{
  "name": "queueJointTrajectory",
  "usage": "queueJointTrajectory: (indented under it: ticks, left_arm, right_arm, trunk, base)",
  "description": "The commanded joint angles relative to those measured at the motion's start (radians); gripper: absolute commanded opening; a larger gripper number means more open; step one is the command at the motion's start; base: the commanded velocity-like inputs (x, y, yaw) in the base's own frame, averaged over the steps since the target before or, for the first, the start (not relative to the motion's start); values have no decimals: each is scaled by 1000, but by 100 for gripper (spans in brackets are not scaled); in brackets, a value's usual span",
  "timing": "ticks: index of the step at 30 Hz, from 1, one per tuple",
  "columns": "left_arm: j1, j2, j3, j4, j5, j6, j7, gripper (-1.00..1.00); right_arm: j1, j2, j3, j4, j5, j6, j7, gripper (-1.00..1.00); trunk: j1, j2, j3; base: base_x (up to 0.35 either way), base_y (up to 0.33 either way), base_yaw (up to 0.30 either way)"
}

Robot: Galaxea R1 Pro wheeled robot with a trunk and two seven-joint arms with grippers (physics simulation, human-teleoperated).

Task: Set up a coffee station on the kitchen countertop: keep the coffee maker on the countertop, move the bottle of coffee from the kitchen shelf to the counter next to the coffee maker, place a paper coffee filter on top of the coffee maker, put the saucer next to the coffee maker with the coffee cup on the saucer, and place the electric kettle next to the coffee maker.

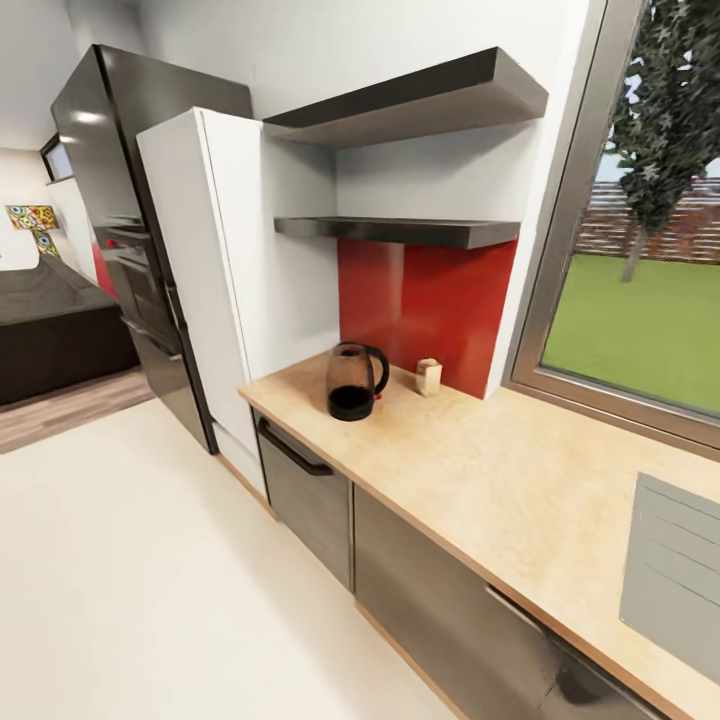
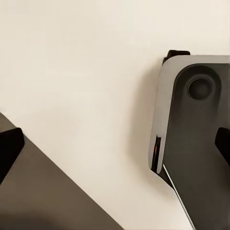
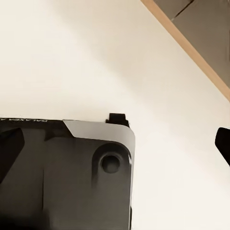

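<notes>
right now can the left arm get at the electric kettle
Probably not yet. The electric kettle stands far along the kitchen countertop by the red backsplash, while the left gripper hangs open over the floor beside the robot's base. Nothing blocks the kettle; the robot looks too far away.

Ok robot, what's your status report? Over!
Left hand and right hand open, empty, above floor. Electric kettle upright on kitchen countertop. Small beige thing beside it, not touching.

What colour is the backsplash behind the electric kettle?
Red; the backsplash behind the electric kettle shows best in the head view.
</notes>
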Motion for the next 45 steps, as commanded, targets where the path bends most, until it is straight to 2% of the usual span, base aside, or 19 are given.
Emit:
queueJointTrajectory:
  ticks: [1, 13, 29, 38, 39, 43, 45]
  left_arm:
    - [-1, 0, 6, 1, 2, -3, -5, 100]
    - [-1, 1, 8, 1, 1, -3, -5, 100]
    - [-1, 5, 2, 1, -2, -4, -5, 100]
    - [-1, 15, -1, 1, -4, -2, -4, 100]
    - [0, 15, -1, 2, -4, -2, -3, 100]
    - [0, 15, -1, 2, -4, -2, -3, 100]
    - [1, 15, -1, 3, -4, -1, -3, 100]
  right_arm:
    - [-1, 0, 8, -1, -10, 2, 1, 100]
    - [-1, 0, 8, -1, -10, 2, 1, 100]
    - [-1, 9, 8, -1, -12, 2, 2, 100]
    - [-1, 38, 8, -1, -13, 2, 4, 100]
    - [-1, 63, 9, -1, -12, 3, 4, 100]
    - [-1, 72, 10, -4, -11, 2, 6, 100]
    - [-1, 108, 11, -36, -10, 4, 8, 100]
  trunk:
    - [1, -2, -2]
    - [1, -2, -2]
    - [1, -2, 11]
    - [1, -2, 19]
    - [1, -2, 19]
    - [1, -2, 20]
    - [1, -2, 20]
  base:
    - [240, 251, 0]
    - [241, 248, -9]
    - [236, 209, -200]
    - [44, 136, -226]
    - [-193, 185, -94]
    - [-85, 81, -40]
    - [-11, 11, -5]
